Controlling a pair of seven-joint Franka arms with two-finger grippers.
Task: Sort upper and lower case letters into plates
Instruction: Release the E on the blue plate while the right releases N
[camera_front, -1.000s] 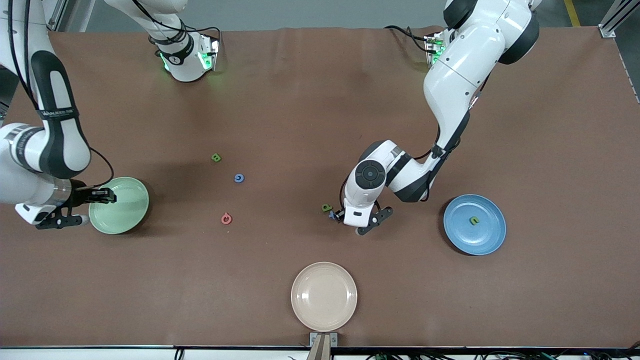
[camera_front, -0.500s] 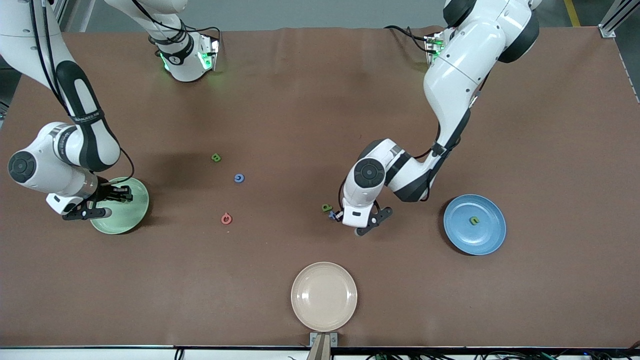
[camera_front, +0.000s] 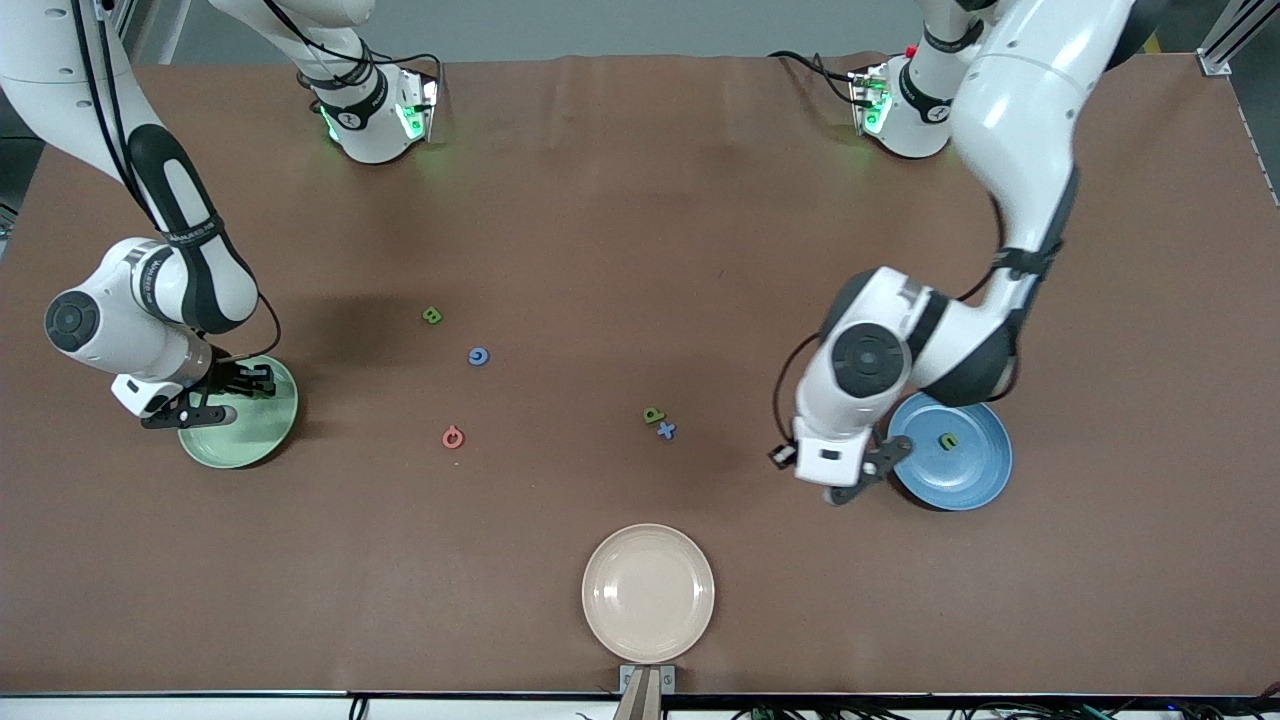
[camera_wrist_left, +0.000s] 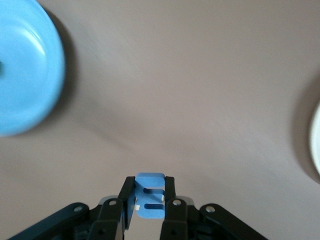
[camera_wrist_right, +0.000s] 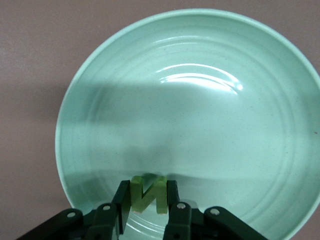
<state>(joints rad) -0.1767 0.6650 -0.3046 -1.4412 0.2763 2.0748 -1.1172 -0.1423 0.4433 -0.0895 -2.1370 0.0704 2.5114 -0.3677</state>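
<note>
Blue plate (camera_front: 975, 475) with green letter (camera_front: 947, 440).

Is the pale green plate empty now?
Yes. The pale green plate is bare; the right gripper holds the green N over it.

Brown table (camera_front: 620, 200); grey floor (camera_front: 600, 25) above it.

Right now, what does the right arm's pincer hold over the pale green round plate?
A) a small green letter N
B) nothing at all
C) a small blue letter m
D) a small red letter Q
A: in the right wrist view the right pincer is shut on a small green letter N, with the pale green round plate directly under it.
</note>
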